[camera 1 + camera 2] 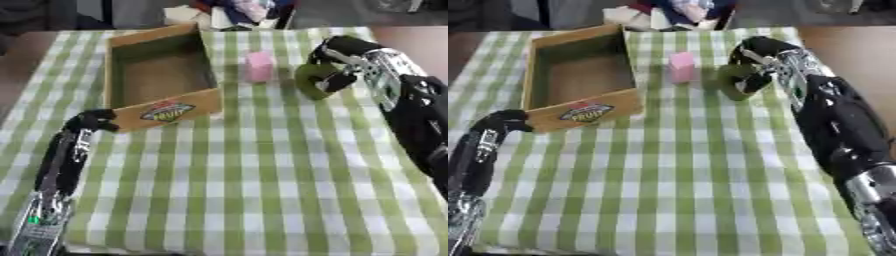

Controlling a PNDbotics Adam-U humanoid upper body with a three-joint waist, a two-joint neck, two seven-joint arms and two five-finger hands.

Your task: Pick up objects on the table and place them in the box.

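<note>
1. Left eye view:
   - Cardboard box (162, 75), open-topped and empty, with stiff brown walls and a printed label on its near wall, sits on the worktop (262, 175), which is covered in green-and-white checked cloth.
   - Pink block (259, 66) stands upright just right of the box. It looks small, light and rigid, with flat faces, so a pinch across 2 opposite sides should suit it.
   - Green roll (313, 80), ring-shaped and probably tape, lies further right of the box. The right hand (337, 80) has its fingers curled round the roll. I judge the roll light and stiff, with a smooth rim that could slip, so hooking through the hole seems safest.
   - Left hand (94, 121) rests at the box's near-left corner, fingers curled, holding nothing.

2. Right eye view:
   - Right hand's dark fingers (754, 80) wrap the roll's rim from the side away from the box.
   - Whether the roll is lifted off the cloth I cannot tell.
</note>
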